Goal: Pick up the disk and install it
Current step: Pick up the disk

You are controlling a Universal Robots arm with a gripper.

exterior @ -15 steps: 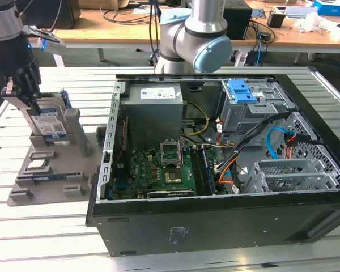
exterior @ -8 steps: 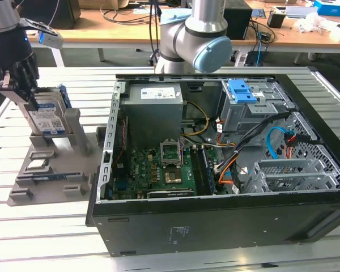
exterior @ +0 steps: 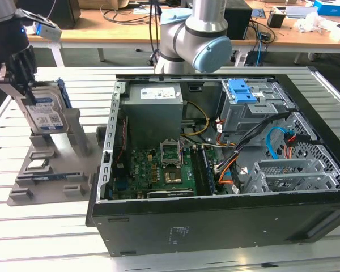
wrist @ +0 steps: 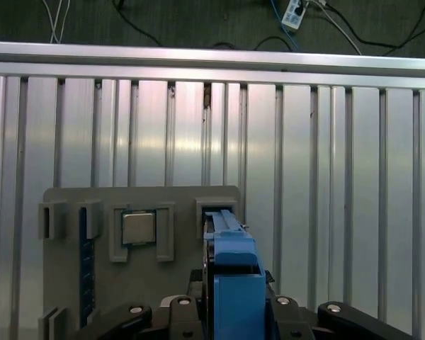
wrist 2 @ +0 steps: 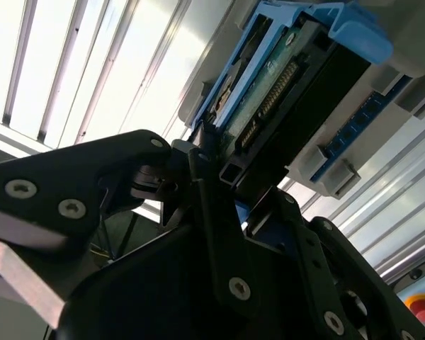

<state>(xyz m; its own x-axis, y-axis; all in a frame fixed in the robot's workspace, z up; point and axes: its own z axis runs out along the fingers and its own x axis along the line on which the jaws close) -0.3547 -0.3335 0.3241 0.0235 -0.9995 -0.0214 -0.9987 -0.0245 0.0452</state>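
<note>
Grasping: black two-fingered claw (exterior: 20, 85) clenched on the upper edge of the silver rectangular hard disk (exterior: 45, 116) in its blue plastic frame.
Disk place: upright in the grey plastic stand (exterior: 51, 170) on the ribbed aluminium bench (exterior: 45, 238), at the exterior view's left.
Lift advice: pull straight up without tilt, or the frame may bind in its slot.
Case: open black metal computer case (exterior: 215, 226), close beside the stand, towards the exterior view's right.
</note>
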